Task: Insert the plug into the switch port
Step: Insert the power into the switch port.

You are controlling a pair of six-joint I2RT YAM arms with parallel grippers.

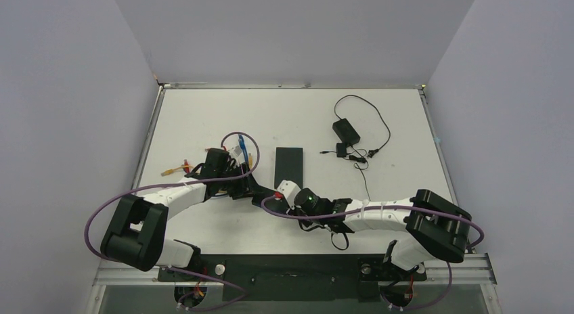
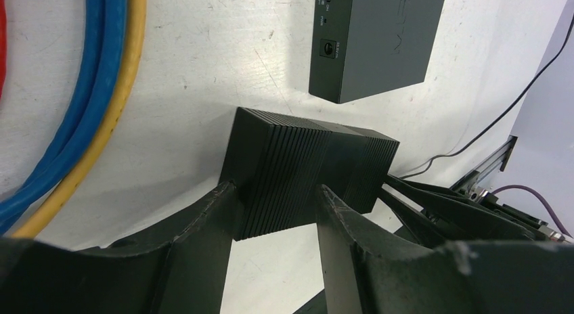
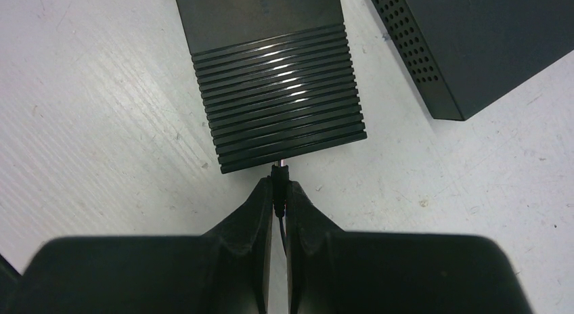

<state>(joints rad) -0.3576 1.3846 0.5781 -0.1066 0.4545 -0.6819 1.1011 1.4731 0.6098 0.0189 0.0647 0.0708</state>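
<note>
plug (image 3: pixel 279 181) in right jaws, at ribbed block (image 3: pixel 281 104)

Bright, even, diffuse light fills the top view, and the white surface (image 1: pixel 406 158) shows only faint, soft shadows beside the arms. In the right wrist view, white glare streaks band the ribbed black box (image 3: pixel 284 91) and the plug (image 3: pixel 279 173) glints. The left gripper (image 2: pixel 274 209) and right gripper (image 3: pixel 279 192) blur toward 6 o'clock.

Black plastic on the ribbed block (image 3: pixel 281 118), ridges glossy. The plug (image 3: pixel 278 170): shiny bare metal tip. The flat device box (image 2: pixel 379 36): smooth matt dark-grey casing. The table (image 3: pixel 88 124): white, matt, scuffed. The blue cable (image 2: pixel 91 77): smooth, slightly glossy sheath.
</note>
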